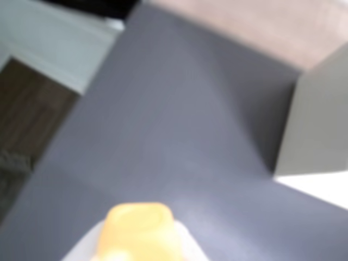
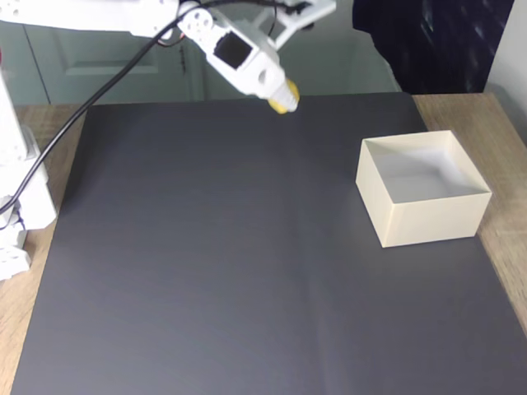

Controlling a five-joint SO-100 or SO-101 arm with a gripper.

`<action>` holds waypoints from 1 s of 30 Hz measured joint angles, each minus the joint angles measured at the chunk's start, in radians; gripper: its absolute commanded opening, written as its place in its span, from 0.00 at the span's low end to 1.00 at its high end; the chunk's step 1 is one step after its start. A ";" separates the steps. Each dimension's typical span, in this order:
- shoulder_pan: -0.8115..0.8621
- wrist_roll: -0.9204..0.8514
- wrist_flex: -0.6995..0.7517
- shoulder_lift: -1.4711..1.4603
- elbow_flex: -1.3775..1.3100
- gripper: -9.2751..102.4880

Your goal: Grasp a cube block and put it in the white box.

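Gripping the small yellow rounded cube block (image 2: 282, 102), the white plastic two-finger gripper (image 2: 281, 99) is hanging above the far edge of the dark grey mat (image 2: 206, 271) in the fixed view, its fingers clamped on the cube. In the wrist view the cube (image 1: 140, 229) is sitting blurred at six o'clock. From the gripper, the square cream-white open box (image 2: 428, 218) is lying at about four o'clock, well apart, on the mat's right side. Nothing is standing between them; only bare mat.
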 measured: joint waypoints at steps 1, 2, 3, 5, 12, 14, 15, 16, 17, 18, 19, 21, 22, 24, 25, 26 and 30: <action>0.003 0.005 -0.012 0.014 0.000 0.08; 0.006 0.006 -0.025 0.028 0.000 0.08; 0.011 0.014 -0.038 0.040 0.000 0.08; 0.026 0.026 -0.061 0.060 0.000 0.08; 0.091 0.037 -0.077 0.097 -0.044 0.08; 0.114 0.048 -0.077 0.097 -0.077 0.08; 0.124 0.051 -0.075 0.097 -0.100 0.08; 0.138 0.057 -0.075 0.097 -0.117 0.08; 0.150 0.060 -0.075 0.097 -0.137 0.08; 0.163 0.064 -0.075 0.095 -0.155 0.08; 0.179 0.067 -0.075 0.091 -0.170 0.08; 0.210 0.078 -0.075 0.078 -0.201 0.08; 0.225 0.081 -0.075 0.066 -0.218 0.08; 0.259 0.083 -0.075 0.041 -0.247 0.08; 0.276 0.083 -0.075 0.026 -0.264 0.08; 0.293 0.083 -0.075 0.012 -0.281 0.08; 0.354 0.089 -0.075 -0.051 -0.341 0.08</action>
